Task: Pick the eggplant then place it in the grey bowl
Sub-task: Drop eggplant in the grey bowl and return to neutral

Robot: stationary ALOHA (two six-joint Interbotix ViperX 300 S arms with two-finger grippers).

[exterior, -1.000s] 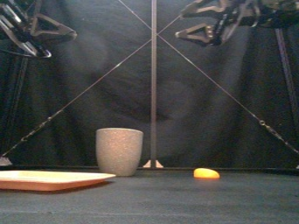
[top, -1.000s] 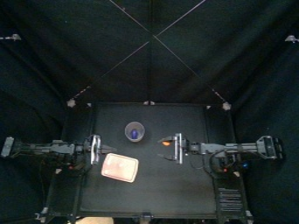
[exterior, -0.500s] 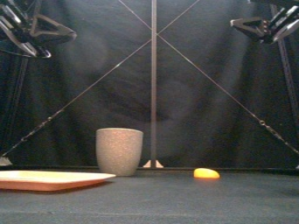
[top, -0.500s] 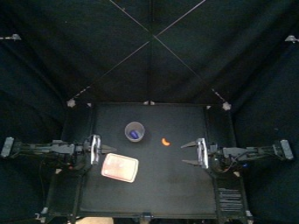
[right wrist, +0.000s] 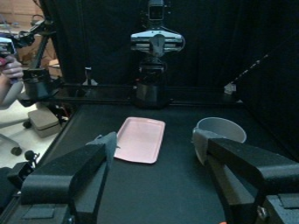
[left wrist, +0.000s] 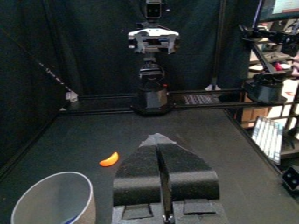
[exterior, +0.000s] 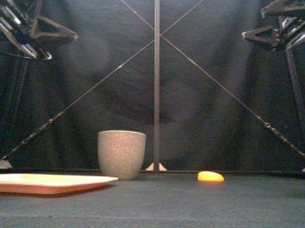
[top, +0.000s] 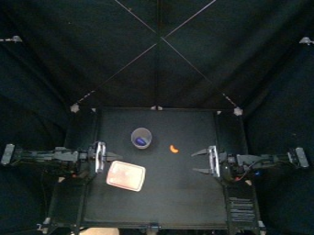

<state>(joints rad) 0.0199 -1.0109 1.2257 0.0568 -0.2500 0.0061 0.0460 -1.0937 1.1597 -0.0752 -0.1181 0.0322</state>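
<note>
Pink tray (top: 125, 175) flat, front-left; orange toy (top: 173, 148) (small, curved) well apart, farther back.

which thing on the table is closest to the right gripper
The small orange toy; the grey cup and pink tray lie farther from the right gripper.

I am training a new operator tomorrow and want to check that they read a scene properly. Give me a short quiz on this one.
1. True or false: the orange toy lies on the pink tray.
2. Whose jaws stand open? A: left end effector. B: right end effector. C: both.
3. Fill in: seen from above, the purple-blue toy lies inside the ___.

Key:
1. False. It lies on the bare table, to the right of the cup.
2. B. The left jaws are shut together.
3. grey cup.
</note>
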